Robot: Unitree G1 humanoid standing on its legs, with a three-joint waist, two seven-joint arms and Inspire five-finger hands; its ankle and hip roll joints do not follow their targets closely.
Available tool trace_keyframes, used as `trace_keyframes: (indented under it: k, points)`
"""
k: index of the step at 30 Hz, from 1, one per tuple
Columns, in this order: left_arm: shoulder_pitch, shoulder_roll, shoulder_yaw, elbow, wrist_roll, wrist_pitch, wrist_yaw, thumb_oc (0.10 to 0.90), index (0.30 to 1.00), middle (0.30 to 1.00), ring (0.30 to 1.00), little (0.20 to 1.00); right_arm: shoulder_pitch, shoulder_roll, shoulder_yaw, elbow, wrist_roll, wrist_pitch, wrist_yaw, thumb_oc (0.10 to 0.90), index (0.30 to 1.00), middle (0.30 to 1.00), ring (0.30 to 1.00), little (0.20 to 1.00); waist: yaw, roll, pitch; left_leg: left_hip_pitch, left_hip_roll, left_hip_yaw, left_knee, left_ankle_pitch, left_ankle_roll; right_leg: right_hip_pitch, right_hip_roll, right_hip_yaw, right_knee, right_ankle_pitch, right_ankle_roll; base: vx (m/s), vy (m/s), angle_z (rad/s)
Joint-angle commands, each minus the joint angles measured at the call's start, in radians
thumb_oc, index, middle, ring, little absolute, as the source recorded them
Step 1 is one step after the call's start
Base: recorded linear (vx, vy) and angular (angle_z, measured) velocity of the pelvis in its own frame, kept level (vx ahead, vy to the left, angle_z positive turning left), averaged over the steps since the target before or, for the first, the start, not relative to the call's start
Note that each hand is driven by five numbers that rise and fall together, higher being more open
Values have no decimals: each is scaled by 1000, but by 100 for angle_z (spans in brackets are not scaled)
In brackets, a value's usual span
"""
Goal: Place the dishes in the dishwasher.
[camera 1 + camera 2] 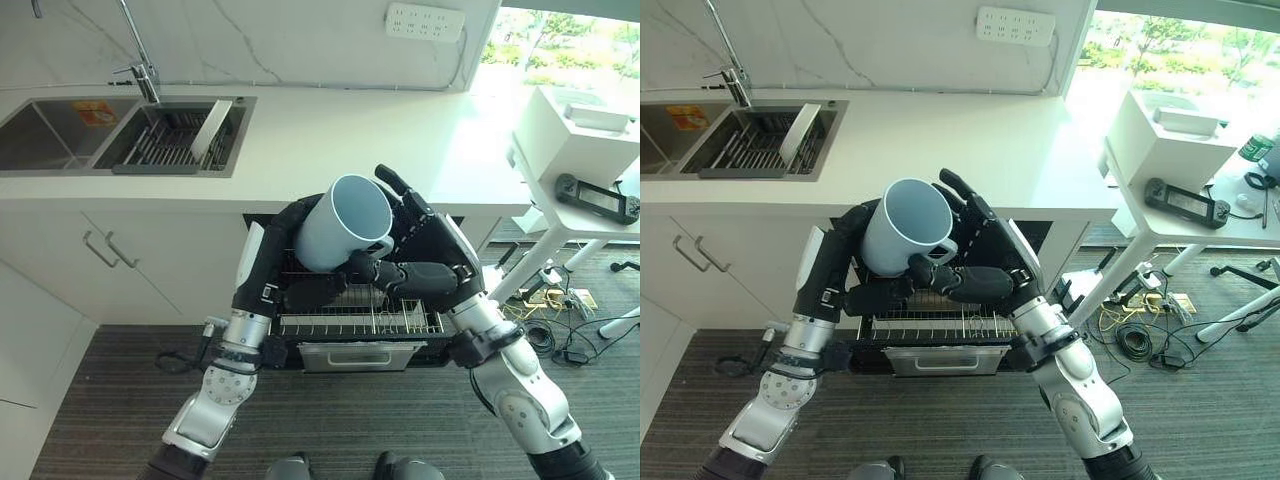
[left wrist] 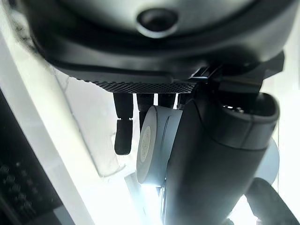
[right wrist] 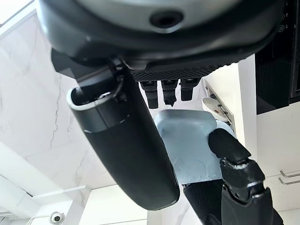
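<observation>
A light blue mug (image 1: 345, 220) is held tilted in my left hand, its mouth facing up towards me, above the pulled-out wire rack (image 1: 350, 322) of the dishwasher under the counter. My left hand (image 1: 275, 250) clasps its left side and base, and the mug's round base (image 2: 152, 145) sits between that hand's fingers and thumb. On the other side my right hand (image 1: 435, 245) is open around the mug, fingers reaching up behind it and thumb crossing below near the handle. The right wrist view has the mug (image 3: 187, 140) between the open thumb and fingers.
The white counter (image 1: 330, 140) runs above the dishwasher. At the back left is a sink (image 1: 60, 135) with a faucet (image 1: 140, 60), a wire rack (image 1: 165, 145) and a plate (image 1: 210, 128) leaning in it. A white table (image 1: 580, 215) with a controller (image 1: 598, 197) stands right.
</observation>
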Motion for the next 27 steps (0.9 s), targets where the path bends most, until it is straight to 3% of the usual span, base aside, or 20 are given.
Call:
trace_keyframes:
  k: [1,7,23,24,25,26,27]
  points:
    - [-126,4,-37,-89,62,-93,91,400,300,300,300,300,-114,50,-4,-85,11,-100,-9,800,900,900,900,900,8,-15,-83,71,84,1,-12,-117,-55,60,-116,27,-55,-36,165,0,0,0]
    - [-131,0,-58,-72,107,-86,145,400,300,300,300,300,-129,57,9,-87,24,-102,-25,800,900,900,900,900,8,-19,-81,74,83,1,-12,-120,-54,61,-112,30,-55,-38,163,0,0,0]
    - [-151,-1,-126,-58,117,-82,133,400,300,300,300,300,-154,66,41,-104,32,-105,-49,800,900,900,900,900,5,-23,-79,75,83,5,-12,-123,-52,59,-110,36,-55,-38,164,0,0,0]
    - [-148,-1,-128,-60,116,-83,132,400,300,300,300,300,-153,65,41,-106,34,-109,-57,574,561,561,561,561,5,-24,-80,75,83,6,-12,-123,-51,59,-109,37,-55,-38,164,0,0,0]
    - [-146,-2,-128,-61,114,-82,132,400,300,300,300,300,-151,66,41,-108,35,-109,-59,502,453,453,453,453,5,-23,-80,75,83,6,-12,-123,-51,59,-109,37,-55,-38,164,0,0,0]
    - [-145,-3,-130,-61,115,-82,134,400,300,300,300,300,-147,68,41,-110,35,-110,-61,400,300,300,300,300,4,-23,-80,76,83,7,-12,-123,-51,59,-109,38,-55,-38,164,0,0,0]
    - [-146,-3,-133,-63,116,-78,135,400,300,300,300,300,-147,69,44,-110,33,-112,-64,400,300,300,300,300,4,-23,-80,76,83,7,-12,-123,-51,59,-109,38,-55,-38,164,0,0,0]
